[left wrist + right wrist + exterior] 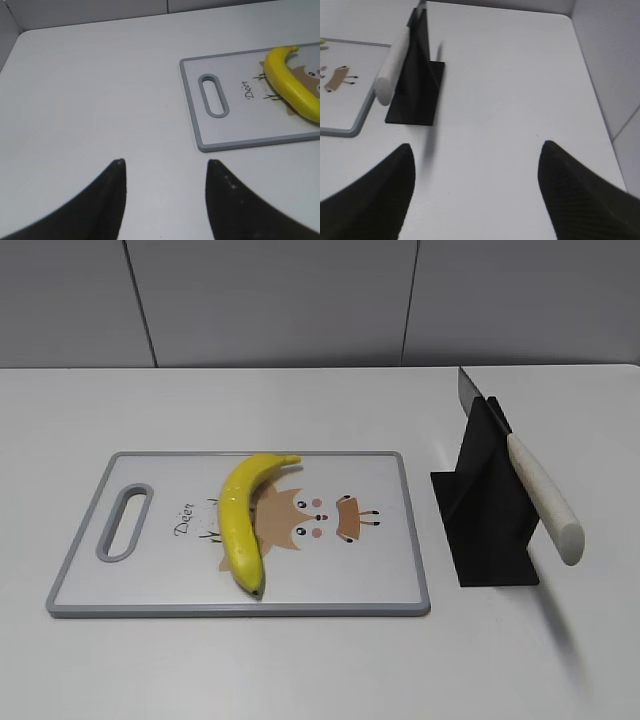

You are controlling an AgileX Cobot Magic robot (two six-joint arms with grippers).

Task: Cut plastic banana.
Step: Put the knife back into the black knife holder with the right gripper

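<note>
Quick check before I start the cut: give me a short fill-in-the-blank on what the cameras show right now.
1. The plastic banana lies on the ____ board.
2. The knife rests in a ____ stand, right of the cutting board.
3. The left gripper and right gripper both hold ____.

Missing words: cutting; black; nothing

Exterior view slants down from the front; each wrist view looks past its gripper, sharing the board (200, 135).
</note>
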